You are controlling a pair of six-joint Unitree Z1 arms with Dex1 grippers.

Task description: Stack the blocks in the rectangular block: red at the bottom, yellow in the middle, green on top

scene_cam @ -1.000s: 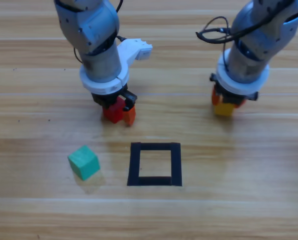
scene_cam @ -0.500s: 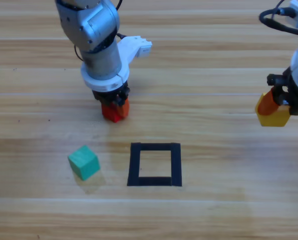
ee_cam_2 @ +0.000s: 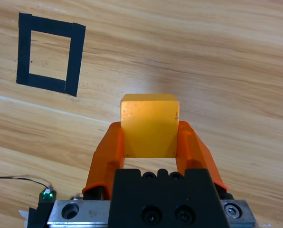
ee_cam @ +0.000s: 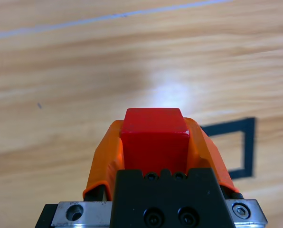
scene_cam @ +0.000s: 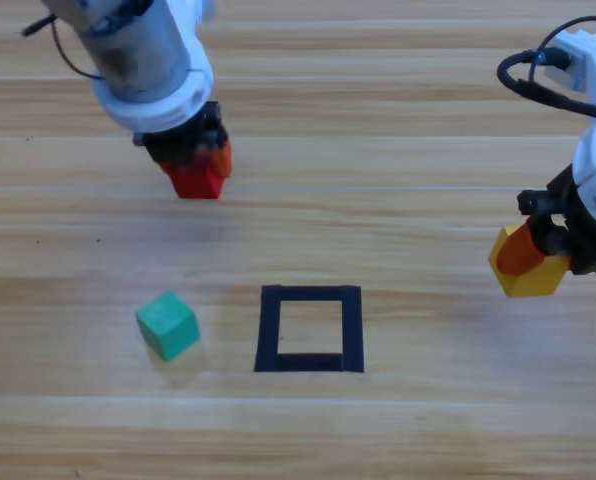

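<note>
My left gripper point(scene_cam: 194, 170) is shut on the red cube point(scene_cam: 196, 181) and holds it above the table at the upper left; the left wrist view shows the red cube point(ee_cam: 154, 137) clamped between both orange jaws. My right gripper point(scene_cam: 531, 260) is shut on the yellow cube point(scene_cam: 534, 279) at the right edge, lifted off the wood; the yellow cube point(ee_cam_2: 149, 124) fills its jaws in the right wrist view. The green cube point(scene_cam: 167, 325) rests on the table left of the black tape square point(scene_cam: 310, 328), whose inside is bare wood.
The tape square point(ee_cam_2: 50, 53) lies far up-left in the right wrist view, and a corner of it point(ee_cam: 236, 147) shows beside the left jaws. A black cable point(scene_cam: 538, 78) loops by the right arm.
The left gripper closed on the red cube and lifted it up and to the left. The right gripper carried the yellow cube off the table to the right edge, then slightly down.
</note>
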